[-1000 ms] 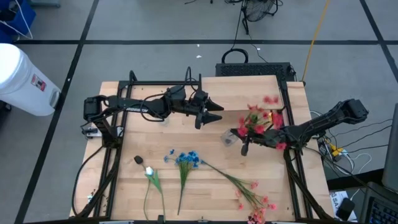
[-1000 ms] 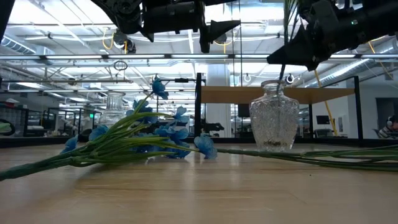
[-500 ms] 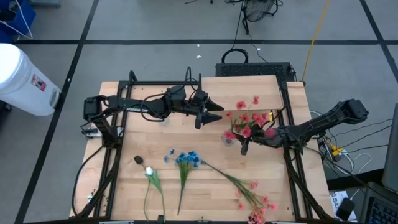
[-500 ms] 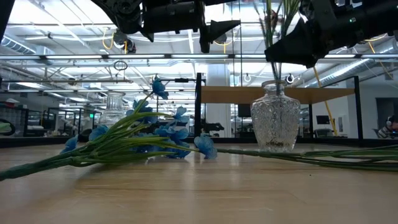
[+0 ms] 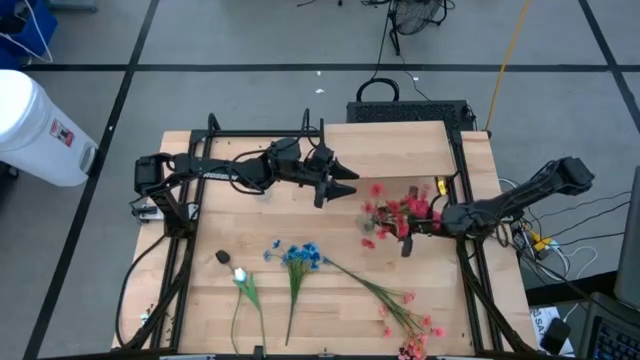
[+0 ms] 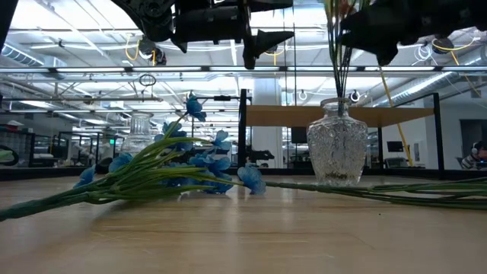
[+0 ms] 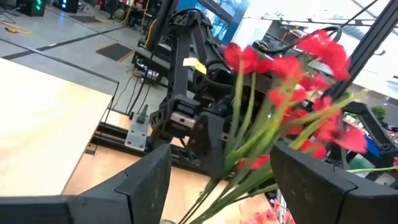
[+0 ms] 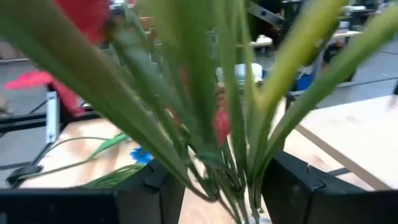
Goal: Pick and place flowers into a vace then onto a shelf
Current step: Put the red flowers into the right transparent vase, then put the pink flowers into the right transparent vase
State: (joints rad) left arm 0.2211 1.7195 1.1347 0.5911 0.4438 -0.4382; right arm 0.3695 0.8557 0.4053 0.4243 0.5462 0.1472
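Note:
My right gripper is part open around a spray of red-pink flowers above the cut-glass vase, which stands on the table. The green stalks run down into the vase's neck. In the high view the blossoms hide most of the vase. My left gripper hovers open, just left of the blossoms, and its wrist view looks at them. A blue bunch, a white bud and another red-pink spray lie flat on the table. My right gripper has the bundle of green stalks loosely between its two fingers, below the blossoms. The fingers come level from the table's right side and lie across the stalks. The spray stands nearly upright, its lower ends inside the vase's neck.
The raised pale shelf sits at the table's far edge, with a dark upright panel at its left end. A small dark object lies near the white bud. Bare wood lies between the left arm and the flowers on the table.
My right gripper has risen and turned, shifting slightly toward the table's right edge. It has swung the red-pink spray from slanting toward the far right to nearly upright over the vase. The stalks have gone down into the vase's neck. The blossoms have moved toward the left gripper.

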